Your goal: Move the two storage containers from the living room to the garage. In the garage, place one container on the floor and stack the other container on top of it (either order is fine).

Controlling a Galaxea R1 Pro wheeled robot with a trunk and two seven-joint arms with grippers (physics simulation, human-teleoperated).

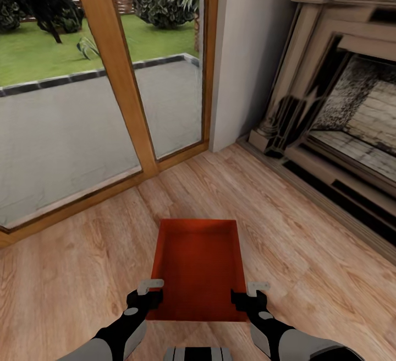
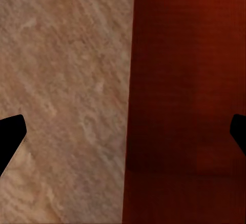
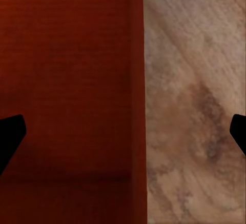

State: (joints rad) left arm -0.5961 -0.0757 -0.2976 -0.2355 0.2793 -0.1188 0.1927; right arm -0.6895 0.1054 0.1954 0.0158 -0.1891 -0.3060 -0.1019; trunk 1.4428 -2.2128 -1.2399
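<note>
Bin (image 1: 199, 270) sits low in the middle of the head view on the plank floor (image 1: 308, 251) by the glass doors (image 1: 110, 75) and fireplace (image 1: 341, 119), the left gripper (image 1: 149, 294) and right gripper (image 1: 246, 295) at its side walls near the bottom edge. Both wrist views show a red wall running up the middle with the jaws spread, one finger either side, nothing pinched yet. By my reckoning the carry has barely begun: the bin is unlifted in the living room, all hauling and stacking remain, and no writing is readable.

both arms reach forward and down, left end effector (image 1: 149, 290) and right end effector (image 1: 248, 293) spread wide apart.
</note>
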